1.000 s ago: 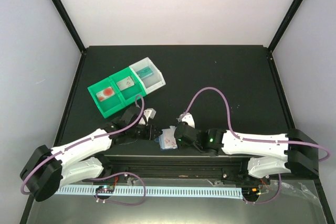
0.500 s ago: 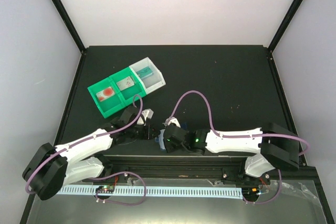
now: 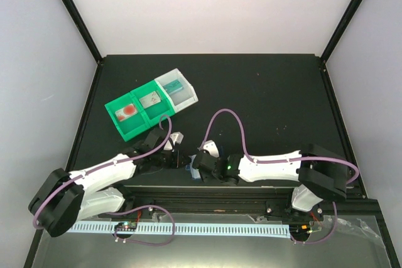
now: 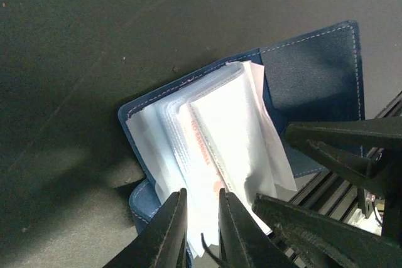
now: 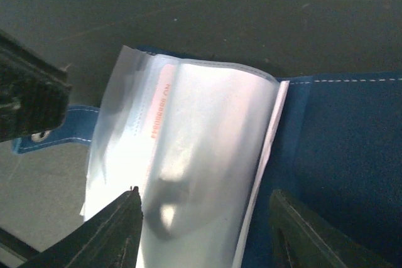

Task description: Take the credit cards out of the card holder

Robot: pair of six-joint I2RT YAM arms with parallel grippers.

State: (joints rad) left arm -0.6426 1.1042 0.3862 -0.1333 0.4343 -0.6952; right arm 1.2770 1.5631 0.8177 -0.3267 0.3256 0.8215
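Now the right arm has slid toward 9 o'clock, up against the left one. The right pincer (image 5: 204, 196) has sprung wider and is released, its fingers straddling the clear sleeve (image 5: 217, 155) without gripping it. The left pincer (image 4: 202, 202) has narrowed and is still part open, gripping nothing. The holder lies open on the table (image 3: 264, 92) at 6 o'clock, close to the arm bases and almost hidden between the two pincers from above. A card (image 5: 157, 105) with orange print sits inside the sleeve, not yet out. The right pincer has probably let go in order to re-grip. The right should close on the card alone.
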